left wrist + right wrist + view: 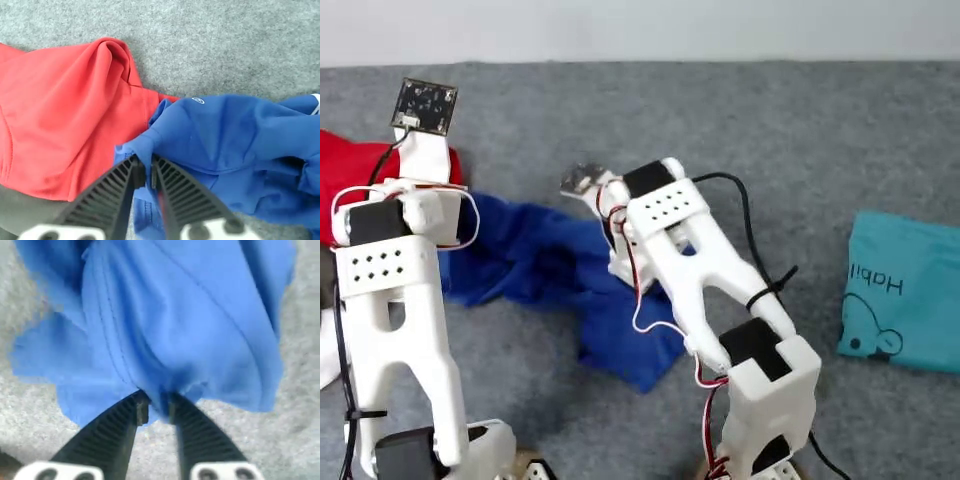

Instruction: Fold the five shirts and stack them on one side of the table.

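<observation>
A crumpled blue shirt lies across the middle of the grey table. My left gripper is shut on an edge of the blue shirt, right beside a red shirt. In the high view the red shirt lies at the far left, partly under the left arm. My right gripper is shut on a fold of the blue shirt, with the cloth bunched between its fingers. A folded teal shirt rests at the table's right edge.
A white cloth peeks out at the left edge beside the left arm's base. Dark fabric lies under the red shirt. Bare grey table stretches across the back and between the blue and teal shirts.
</observation>
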Robot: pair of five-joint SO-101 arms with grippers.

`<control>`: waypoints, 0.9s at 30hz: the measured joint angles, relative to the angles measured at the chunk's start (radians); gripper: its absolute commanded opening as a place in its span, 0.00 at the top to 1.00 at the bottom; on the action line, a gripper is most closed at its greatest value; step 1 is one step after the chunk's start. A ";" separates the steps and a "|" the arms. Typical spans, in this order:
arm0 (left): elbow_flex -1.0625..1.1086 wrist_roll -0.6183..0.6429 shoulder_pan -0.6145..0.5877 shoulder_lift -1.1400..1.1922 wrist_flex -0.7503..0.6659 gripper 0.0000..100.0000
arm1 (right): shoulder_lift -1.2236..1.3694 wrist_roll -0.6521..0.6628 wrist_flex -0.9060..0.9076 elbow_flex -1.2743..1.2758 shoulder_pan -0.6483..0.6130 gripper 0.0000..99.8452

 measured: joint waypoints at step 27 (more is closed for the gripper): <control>0.040 0.000 0.000 0.000 0.000 0.99 | 0.175 -0.025 0.077 -0.035 -0.123 0.84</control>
